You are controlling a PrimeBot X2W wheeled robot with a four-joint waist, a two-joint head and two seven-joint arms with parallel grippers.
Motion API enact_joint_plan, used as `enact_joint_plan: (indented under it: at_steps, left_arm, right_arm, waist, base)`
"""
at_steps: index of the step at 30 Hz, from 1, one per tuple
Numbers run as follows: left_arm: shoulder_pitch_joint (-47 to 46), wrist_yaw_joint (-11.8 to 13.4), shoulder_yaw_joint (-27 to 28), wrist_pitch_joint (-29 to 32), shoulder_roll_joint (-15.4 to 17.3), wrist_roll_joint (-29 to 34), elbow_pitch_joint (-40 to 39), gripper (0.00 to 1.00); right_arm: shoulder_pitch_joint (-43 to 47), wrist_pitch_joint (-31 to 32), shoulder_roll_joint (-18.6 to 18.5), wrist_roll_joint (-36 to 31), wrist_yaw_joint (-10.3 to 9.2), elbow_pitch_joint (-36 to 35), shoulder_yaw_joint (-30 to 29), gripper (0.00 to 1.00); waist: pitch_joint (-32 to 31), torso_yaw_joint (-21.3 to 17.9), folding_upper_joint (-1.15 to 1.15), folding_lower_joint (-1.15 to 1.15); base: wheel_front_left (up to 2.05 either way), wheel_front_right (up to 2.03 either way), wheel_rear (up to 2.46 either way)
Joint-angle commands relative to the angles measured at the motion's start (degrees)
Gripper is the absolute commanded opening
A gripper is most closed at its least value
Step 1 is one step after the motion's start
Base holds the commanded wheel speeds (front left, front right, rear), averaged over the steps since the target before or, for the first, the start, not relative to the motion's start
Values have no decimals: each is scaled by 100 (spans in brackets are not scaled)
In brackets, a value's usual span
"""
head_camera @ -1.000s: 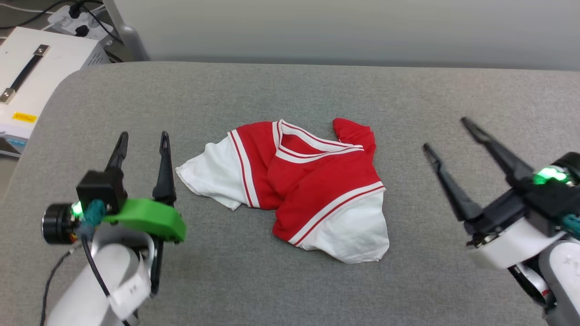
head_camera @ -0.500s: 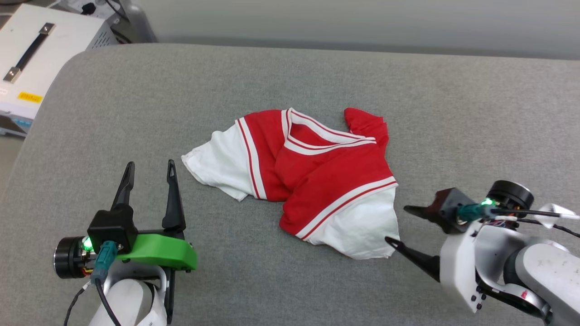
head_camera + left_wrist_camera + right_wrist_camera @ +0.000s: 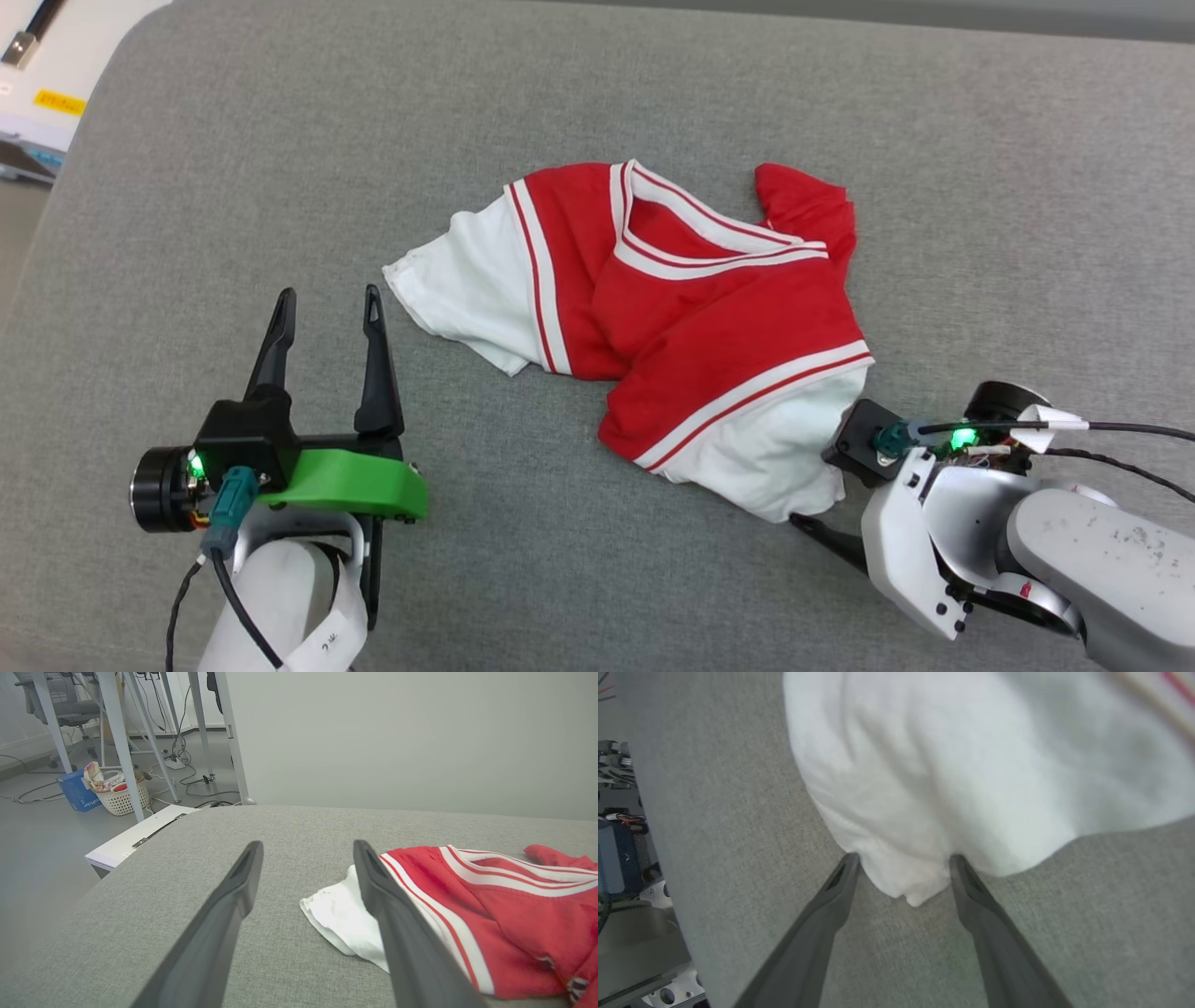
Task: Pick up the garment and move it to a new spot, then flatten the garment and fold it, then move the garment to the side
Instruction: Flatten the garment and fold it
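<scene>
- The grey upholstered surface (image 3: 597,84) takes up more of the head view than half a second ago; the whole picture has shifted, so the camera has moved.
- The garment (image 3: 709,345), a red jersey T-shirt, lies crumpled in the middle of that surface, its folds unchanged.
- The right gripper (image 3: 904,858) has advanced: its spread fingers now straddle the lower corner of the white sleeve (image 3: 971,765), tips at the cloth, not pinching it.
- The left gripper (image 3: 329,295) stays spread, close to the other white sleeve (image 3: 467,289) but apart from it.
- A white case (image 3: 37,84) shows at the upper left corner.
</scene>
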Motion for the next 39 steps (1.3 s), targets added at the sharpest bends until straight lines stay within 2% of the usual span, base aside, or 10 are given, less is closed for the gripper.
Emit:
enact_joint_plan:
  at_steps: [1, 2, 3, 4, 13, 21, 26, 31, 35, 39]
  left_arm:
    - [-110, -58, 54, -32, -79, 96, 19, 100]
    - [-118, -96, 87, -32, -122, 136, 32, 100]
    - [-120, -124, 118, -32, -150, 165, 43, 100]
    - [-118, -155, 159, -32, -181, 198, 58, 100]
    - [29, -364, 418, -32, -329, 428, 221, 100]
    - [236, -490, 637, -32, -354, 560, 213, 100]
    - [291, -562, 726, -33, -366, 622, 178, 100]
    - [212, -619, 752, -33, -401, 685, 158, 100]
    - [90, -668, 737, -33, -438, 724, 178, 100]
    - [-20, -692, 713, -33, -477, 759, 214, 100]
  right_arm:
    - [-47, 8, 52, 22, -5, 186, 200, 100]
    - [-58, -28, 62, 37, -5, 272, 287, 100]
    - [-56, -79, 79, 81, -5, 321, 335, 69]
    - [-59, -170, 101, 145, -5, 371, 369, 0]
    - [-79, -925, 15, 405, -5, 421, 233, 0]
    - [578, -1607, -651, 584, -5, -217, -1477, 0]
    - [1116, -1507, -978, 613, -5, -428, -2603, 0]
    - [1396, -1274, -1184, 613, -5, -266, -3497, 0]
    - [1392, -1000, -1176, 668, -5, 78, -3890, 0]
    - [1246, -632, -1098, 670, -5, 613, -3902, 0]
  waist:
    - [166, 102, 0, 0]
    - [181, 108, 0, 0]
    - [188, 106, 0, 0]
    - [190, 97, 0, 0]
    - [-185, -148, 0, 0]
    - [-506, -409, 0, 0]
    - [-496, -520, 0, 0]
    - [-322, -539, 0, 0]
    - [-144, -467, 0, 0]
    - [23, -384, 0, 0]
  base:
    - [0, 0, 0]
    - [0, 0, 0]
    - [0, 0, 0]
    - [0, 0, 0]
    - [0, 0, 0]
    - [0, 0, 0]
    - [0, 0, 0]
    - [0, 0, 0]
    - [0, 0, 0]
    - [0, 0, 0]
